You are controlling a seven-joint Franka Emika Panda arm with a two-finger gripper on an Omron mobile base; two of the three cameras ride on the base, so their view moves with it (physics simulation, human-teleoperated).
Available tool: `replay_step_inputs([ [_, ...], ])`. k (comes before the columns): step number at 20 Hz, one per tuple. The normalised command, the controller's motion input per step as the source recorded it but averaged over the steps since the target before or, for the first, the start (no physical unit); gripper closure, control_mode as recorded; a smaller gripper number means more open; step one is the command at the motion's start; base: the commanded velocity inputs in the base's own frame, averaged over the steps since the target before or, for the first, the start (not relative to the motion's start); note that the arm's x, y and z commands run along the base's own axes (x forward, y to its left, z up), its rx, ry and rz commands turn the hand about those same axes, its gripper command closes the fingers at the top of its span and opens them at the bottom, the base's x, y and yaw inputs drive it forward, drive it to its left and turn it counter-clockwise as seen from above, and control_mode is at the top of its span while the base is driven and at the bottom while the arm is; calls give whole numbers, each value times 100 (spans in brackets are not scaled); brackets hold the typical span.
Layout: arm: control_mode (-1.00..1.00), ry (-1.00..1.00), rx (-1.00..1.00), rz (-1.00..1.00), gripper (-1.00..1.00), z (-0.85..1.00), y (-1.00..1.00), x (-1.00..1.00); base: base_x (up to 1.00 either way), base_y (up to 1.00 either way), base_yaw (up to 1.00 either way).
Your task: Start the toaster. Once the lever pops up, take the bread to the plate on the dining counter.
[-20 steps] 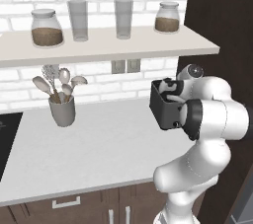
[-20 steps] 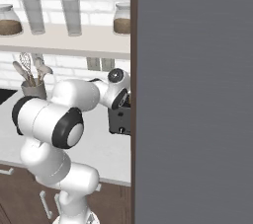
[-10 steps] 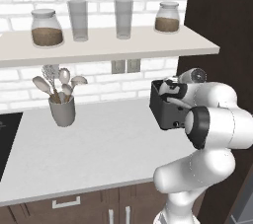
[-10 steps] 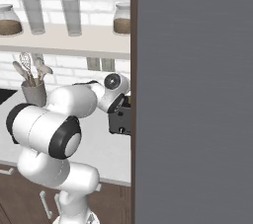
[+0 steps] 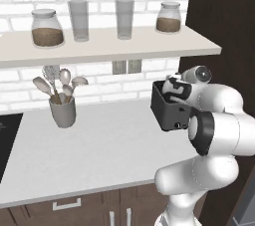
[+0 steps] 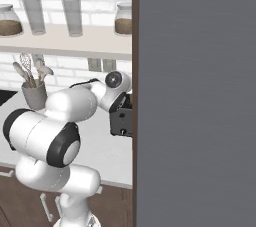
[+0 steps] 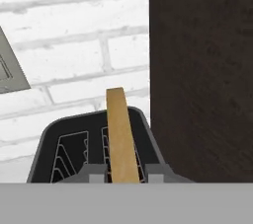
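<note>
The black toaster (image 5: 168,110) stands at the right end of the worktop, against a dark cabinet; it is also in the right base view (image 6: 121,119), half hidden by a dark panel. My gripper (image 5: 173,88) hovers just over its top. In the hand view the tan bread (image 7: 117,134) stands edge-on, rising from the right slot of the toaster (image 7: 64,141). The gripper (image 7: 126,173) is open around the bread, its fingertips (image 7: 96,172) clear of either face. The plate and the dining counter are out of view.
A grey utensil holder (image 5: 62,111) stands at the left of the worktop (image 5: 99,150). A shelf (image 5: 104,47) with jars and glasses hangs above. A tall dark cabinet (image 5: 224,26) walls off the right, and a cooktop edge (image 5: 6,138) lies far left.
The arm's elbow has swung down and to the right. The hand stays over the toaster with the bread between its fingers.
</note>
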Motion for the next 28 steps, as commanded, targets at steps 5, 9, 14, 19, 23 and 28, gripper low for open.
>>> replay_step_inputs([
  [5, -100, -1, 0, 0, 100, 35, 7, 0, 0, 0, 0],
  [9, -100, -2, 0, 0, 100, 19, 17, -13, 0, 0, 0],
  [14, -100, -2, 0, 0, 100, 7, 9, -34, 0, 0, 0],
  [19, -100, -5, 0, 0, 100, 27, 3, -15, 0, 0, 0],
  [23, -100, -5, 0, 0, 100, 41, 0, -15, 0, 0, 0],
  [28, -100, -2, 0, 0, 100, 24, 0, -52, 0, 0, 0],
])
